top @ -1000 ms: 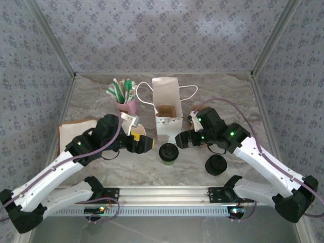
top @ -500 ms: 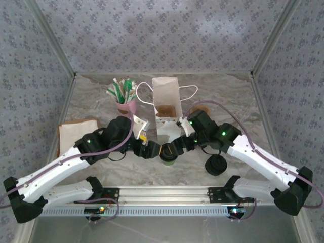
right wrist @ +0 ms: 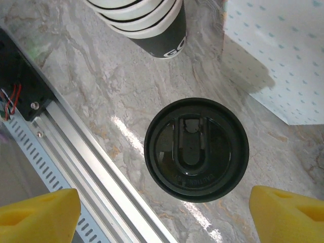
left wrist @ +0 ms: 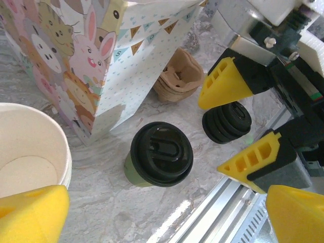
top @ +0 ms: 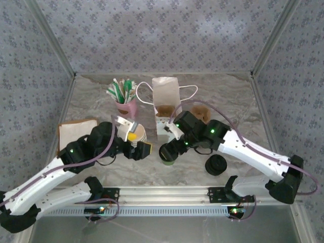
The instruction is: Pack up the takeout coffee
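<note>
Plainly little is done: the takeout coffee (right wrist: pixel 196 150) stands lidded on the worktop (right wrist: pixel 111 91), below the right fingers (right wrist: pixel 288 212), which are spread wide and touch nothing. The left fingers (left wrist: pixel 30 212) gape wide and empty too. Gripping it, lifting it and lowering it into the paper bag (top: pixel 167 93) all remain

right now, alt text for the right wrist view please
The takeout coffee, black lid up, stands on the marble table below the open right claw's yellow fingertips, untouched. A cup stack and patterned bag sit beyond it.
</note>
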`<control>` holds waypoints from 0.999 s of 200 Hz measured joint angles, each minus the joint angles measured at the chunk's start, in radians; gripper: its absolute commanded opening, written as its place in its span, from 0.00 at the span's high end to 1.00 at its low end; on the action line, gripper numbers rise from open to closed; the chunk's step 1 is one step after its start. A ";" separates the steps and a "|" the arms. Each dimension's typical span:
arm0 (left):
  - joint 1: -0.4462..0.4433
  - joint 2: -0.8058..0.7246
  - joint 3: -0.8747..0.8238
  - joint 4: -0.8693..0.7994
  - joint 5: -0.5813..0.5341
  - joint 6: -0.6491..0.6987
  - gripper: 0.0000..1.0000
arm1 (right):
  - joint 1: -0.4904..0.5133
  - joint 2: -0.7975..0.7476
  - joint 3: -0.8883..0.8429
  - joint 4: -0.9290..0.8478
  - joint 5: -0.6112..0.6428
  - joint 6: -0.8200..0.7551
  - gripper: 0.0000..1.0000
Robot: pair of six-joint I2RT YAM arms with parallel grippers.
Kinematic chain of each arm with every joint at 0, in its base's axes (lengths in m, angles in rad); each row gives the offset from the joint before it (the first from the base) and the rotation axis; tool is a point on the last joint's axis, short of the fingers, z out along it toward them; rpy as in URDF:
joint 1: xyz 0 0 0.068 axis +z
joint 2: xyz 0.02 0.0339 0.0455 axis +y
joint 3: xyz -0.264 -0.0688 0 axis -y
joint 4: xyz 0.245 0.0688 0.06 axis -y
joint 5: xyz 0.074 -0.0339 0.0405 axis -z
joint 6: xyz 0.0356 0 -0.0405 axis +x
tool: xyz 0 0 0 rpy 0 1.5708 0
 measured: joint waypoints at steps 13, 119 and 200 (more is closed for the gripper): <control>0.000 -0.018 -0.003 -0.003 -0.005 0.012 0.01 | 0.019 0.043 0.047 -0.034 0.027 -0.014 0.13; 0.000 -0.118 -0.037 -0.026 -0.048 0.056 0.01 | 0.038 0.242 0.175 -0.179 0.163 -0.122 0.11; 0.000 -0.118 -0.055 -0.026 -0.048 0.056 0.01 | 0.074 0.313 0.183 -0.193 0.162 -0.179 0.06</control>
